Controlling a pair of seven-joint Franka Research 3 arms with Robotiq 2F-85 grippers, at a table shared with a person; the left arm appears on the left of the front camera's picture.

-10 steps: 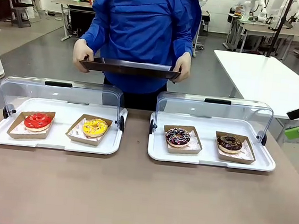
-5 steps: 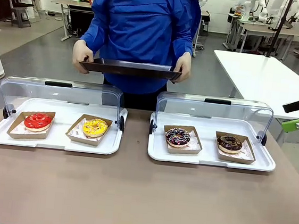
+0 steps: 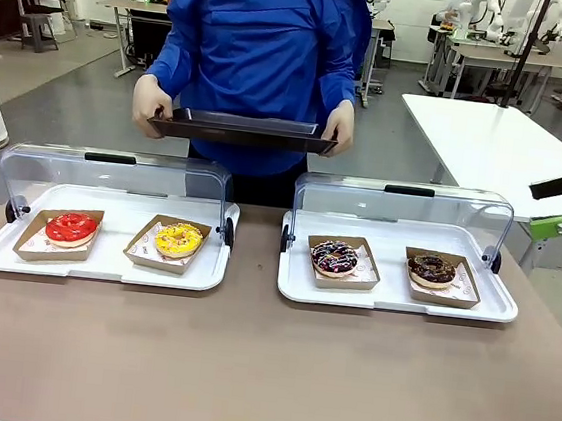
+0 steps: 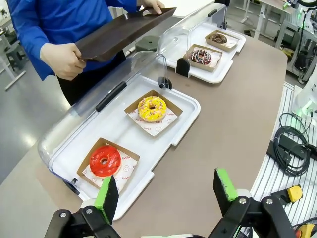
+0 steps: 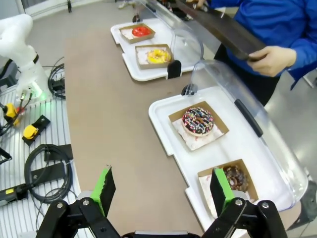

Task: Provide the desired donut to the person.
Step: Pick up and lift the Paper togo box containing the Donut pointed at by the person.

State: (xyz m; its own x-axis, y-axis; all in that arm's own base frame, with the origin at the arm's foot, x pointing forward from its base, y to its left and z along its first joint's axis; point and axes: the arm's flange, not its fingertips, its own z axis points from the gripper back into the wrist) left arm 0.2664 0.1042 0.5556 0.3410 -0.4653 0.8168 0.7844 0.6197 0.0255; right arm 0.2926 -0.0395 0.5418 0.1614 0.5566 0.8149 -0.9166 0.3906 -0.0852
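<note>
**Four donuts on offer, no choice shown yet, both robot hands empty**

The brown tabletop [image 3: 244, 368] runs between the robot and the person [image 3: 263, 48], who stands at the far side holding a dark serving tray [image 3: 239, 129] level by both ends. With both ends gripped, nothing points at a donut, so I cannot tell which one is wanted.

Two white display cases sit side by side, each with its clear lid swung up at the back. The left case [image 3: 104, 270] holds a red donut [image 3: 71, 228] and a yellow donut [image 3: 178, 239]. The right case [image 3: 392, 303] holds a sprinkled dark donut [image 3: 334, 257] and a chocolate donut [image 3: 432, 270]. Each donut rests in its own square cardboard holder, apart from its neighbour.

The left hand [image 4: 166, 191] is spread wide and grasps nothing. The red donut lies nearest ahead of it and the yellow one farther on. The right hand [image 5: 162, 191] is likewise wide open and empty, off the tabletop's right end, with the chocolate donut closest and the sprinkled one beyond.

So the choice likely decides the arm: the left arm for the left case, the right arm for the right case. Either way the serving tray waits beyond the raised lids.
</note>
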